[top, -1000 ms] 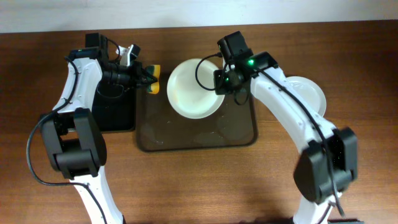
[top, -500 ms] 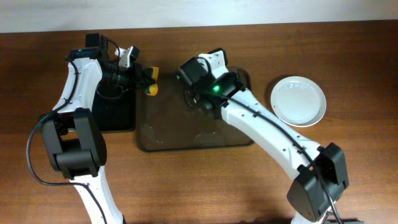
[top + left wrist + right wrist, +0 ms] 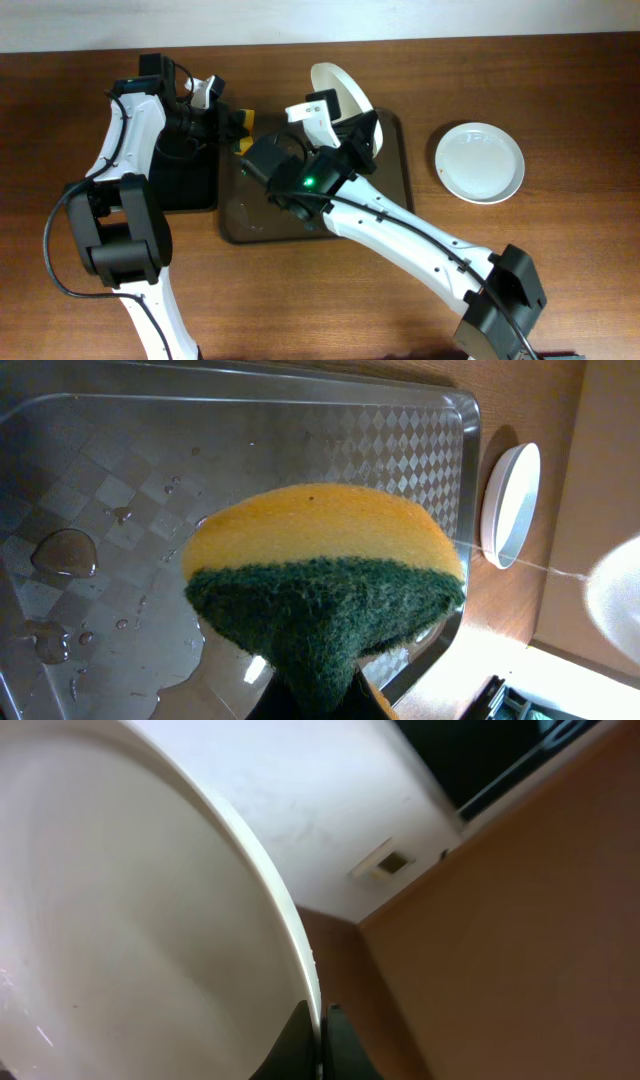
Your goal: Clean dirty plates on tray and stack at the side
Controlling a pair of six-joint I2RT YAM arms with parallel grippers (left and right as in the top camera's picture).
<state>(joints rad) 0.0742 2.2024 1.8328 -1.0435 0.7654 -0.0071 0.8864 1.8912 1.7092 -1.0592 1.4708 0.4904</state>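
**Step in hand: plate lifted off the tray**

The right jaws are closed fully on the rim of a white plate [image 3: 338, 88]. The plate is held tilted on edge above the far part of the tray [image 3: 243, 218], clear of the tray floor. In the right wrist view the plate's broad face is seen, its rim clamped. No smears can be made out on the visible face.

The left jaws are closed on a sponge [image 3: 243, 126], yellow with a green scouring layer. It is held just above the tray's far left corner, near the black tray [image 3: 188, 185]. The sponge and the held plate are near each other but apart.

A second white plate [image 3: 479, 162] lies flat on the counter [image 3: 560, 250] to the right of the tray. A third plate is not seen.

**Next move (judged)**

- The plate is to be carried right, to the other plate.
- The move is to be kept gentle, since the plate is held by its edge only and may pivot or slip.
- Once there, the plate is to be stacked on the plate at the side.
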